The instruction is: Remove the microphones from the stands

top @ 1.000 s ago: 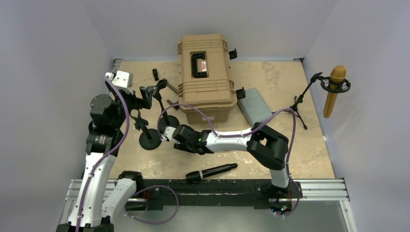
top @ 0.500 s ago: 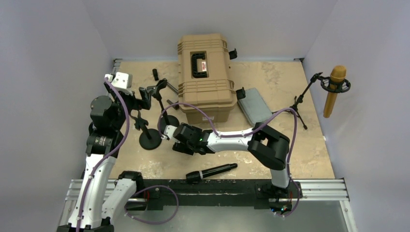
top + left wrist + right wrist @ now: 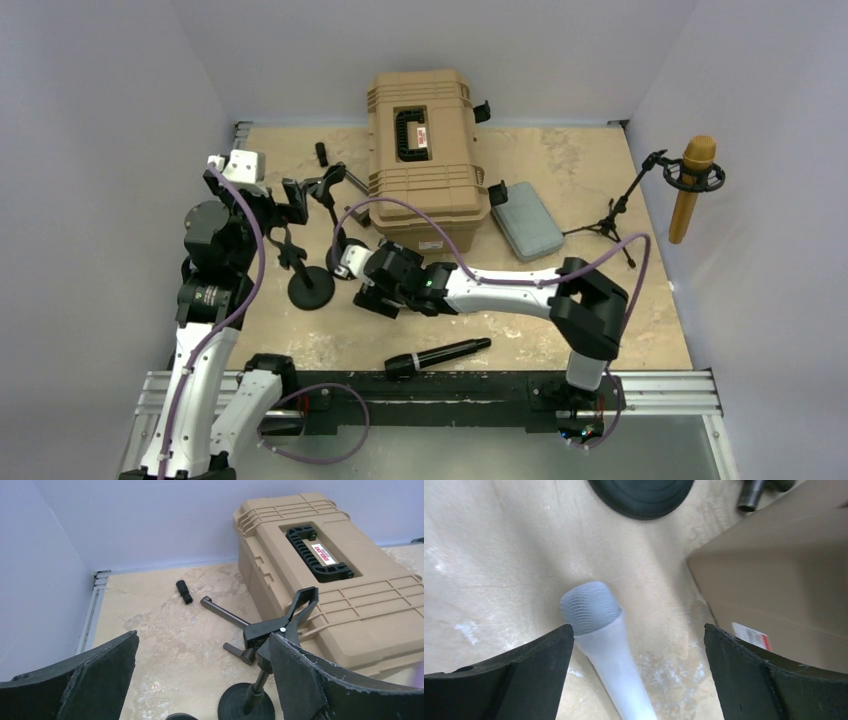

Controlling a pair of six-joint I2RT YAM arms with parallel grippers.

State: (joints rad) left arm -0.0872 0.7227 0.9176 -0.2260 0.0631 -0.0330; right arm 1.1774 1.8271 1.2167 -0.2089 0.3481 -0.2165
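Observation:
A white microphone (image 3: 596, 625) with a grey mesh head lies loose between the wide-open jaws of my right gripper (image 3: 636, 627), nearer the left finger and not clamped. From above, its head (image 3: 347, 259) is hidden under the right gripper (image 3: 358, 275), beside a stand's round base (image 3: 641, 495). That stand's clip (image 3: 282, 625) is empty and sits on a short pole over the base (image 3: 247, 705). My left gripper (image 3: 204, 636) is open with nothing in it; its right finger stands just in front of the clip. From above, the left gripper (image 3: 290, 197) hovers left of the clip (image 3: 325, 185).
A tan hard case (image 3: 425, 150) fills the back middle. A second round-based stand (image 3: 311, 288) stands front left. A black microphone (image 3: 437, 356) lies near the front edge. A gold microphone (image 3: 692, 185) hangs on a tripod at right, beside a grey pouch (image 3: 527, 220).
Both grippers opened wider, the right one from partly closed to fully apart around the white microphone. The right arm shifted toward the case, its elbow swinging right. The left gripper edged left.

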